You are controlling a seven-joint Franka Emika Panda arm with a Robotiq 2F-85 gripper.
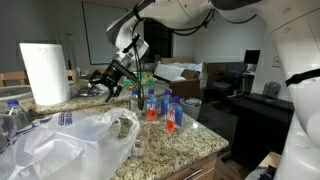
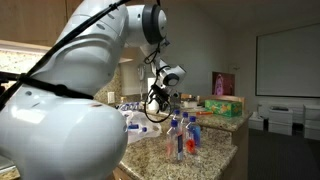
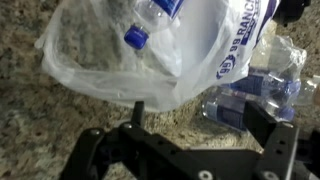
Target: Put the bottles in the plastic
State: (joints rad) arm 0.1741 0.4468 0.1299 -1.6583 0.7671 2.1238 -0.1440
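1. Looked down on a speckled granite countertop.
2. Found the plastic, translucent white with blue print, crumpled across the upper frame.
3. Showed one blue-capped bottle among its folds, cap pointing down-left.
4. Caught more bottles lying just beside it, rightward.
5. Framed the gripper below, jaws spread wide, holding nothing.

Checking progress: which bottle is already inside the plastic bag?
The bottle lying within the bag in the wrist view; other bottles stand outside on the counter.
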